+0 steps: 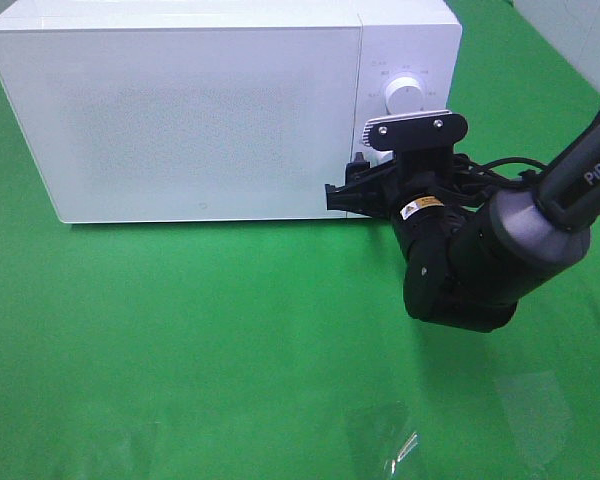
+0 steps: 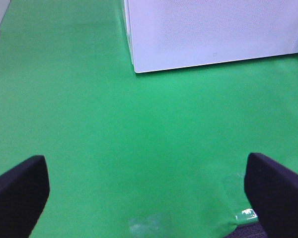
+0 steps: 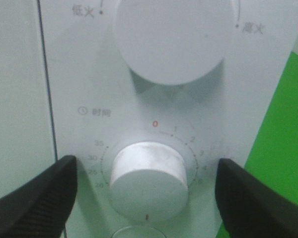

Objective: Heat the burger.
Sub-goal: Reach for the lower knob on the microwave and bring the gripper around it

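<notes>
The burger is out of view. The white microwave [image 1: 180,120] stands at the back with its door shut. My right gripper [image 1: 352,190] is up against the control panel. In the right wrist view the right gripper [image 3: 147,173] is open, its two black fingers [image 3: 39,193] standing either side of the lower timer knob [image 3: 148,181] with a gap on each side. The upper power knob [image 3: 169,37] sits above it. My left gripper [image 2: 146,183] is open over bare green cloth, holding nothing, and does not show in the high view.
A green cloth [image 1: 230,340] covers the table in front of the microwave. The microwave's near corner [image 2: 136,69] shows in the left wrist view. The right arm [image 1: 480,260] and its cables reach in from the right.
</notes>
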